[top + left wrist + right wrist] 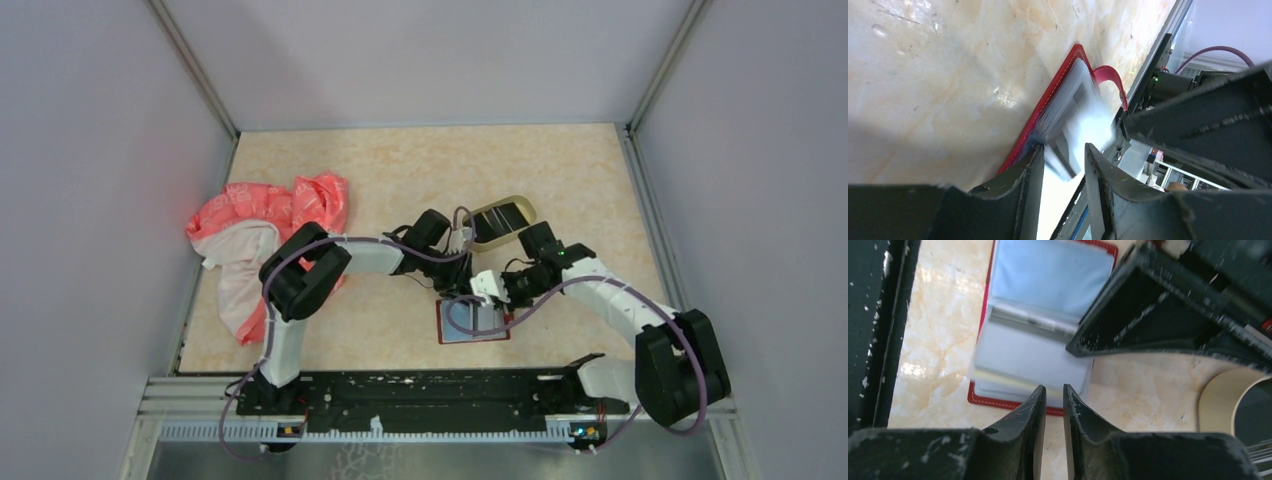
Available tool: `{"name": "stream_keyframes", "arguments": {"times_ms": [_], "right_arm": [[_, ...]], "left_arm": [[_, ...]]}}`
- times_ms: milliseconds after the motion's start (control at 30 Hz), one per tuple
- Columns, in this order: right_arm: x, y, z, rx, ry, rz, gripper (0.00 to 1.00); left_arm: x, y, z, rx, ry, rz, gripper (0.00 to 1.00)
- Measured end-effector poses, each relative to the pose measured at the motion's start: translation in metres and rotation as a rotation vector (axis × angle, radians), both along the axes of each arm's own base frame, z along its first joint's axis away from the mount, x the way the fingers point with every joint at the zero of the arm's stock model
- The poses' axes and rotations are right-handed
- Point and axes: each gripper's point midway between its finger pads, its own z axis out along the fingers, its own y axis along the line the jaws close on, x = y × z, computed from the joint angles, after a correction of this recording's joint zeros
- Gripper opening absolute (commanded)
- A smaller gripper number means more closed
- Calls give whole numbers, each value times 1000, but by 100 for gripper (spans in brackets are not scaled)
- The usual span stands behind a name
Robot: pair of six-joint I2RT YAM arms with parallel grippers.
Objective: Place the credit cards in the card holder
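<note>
The red card holder [472, 322] lies open on the table near the front rail, its clear sleeves fanned up. In the right wrist view its far page [1048, 275] looks light blue, and the pale sleeves [1028, 355] are blurred. My left gripper [1064, 147] is open, one fingertip [1037, 150] at the holder's red edge [1048, 95], with a blurred sleeve just past the tips. My right gripper [1053, 387] hovers over the holder's near edge, jaws a narrow slit apart with nothing between them. A dark striped credit card [503, 216] lies in the oval tan tray [522, 204].
A pink and white cloth [270, 235] is heaped at the table's left side. The tan tray's rim [1218, 395] is just behind my right gripper. The black front rail [420, 385] runs close in front of the holder. Grey walls close in the table on three sides.
</note>
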Motion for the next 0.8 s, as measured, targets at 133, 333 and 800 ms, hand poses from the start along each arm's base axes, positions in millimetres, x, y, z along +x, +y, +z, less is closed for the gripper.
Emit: {"name": "stream_keyframes", "arguments": {"times_ms": [133, 333, 800], "right_arm": [[0, 13, 10, 42, -33, 17, 21], [16, 7, 11, 14, -72, -52, 24], [-34, 86, -13, 11, -78, 205, 6]], "left_arm": [[3, -1, 0, -2, -11, 9, 41], [3, -1, -1, -2, -13, 16, 39], [13, 7, 9, 2, -93, 101, 27]]}}
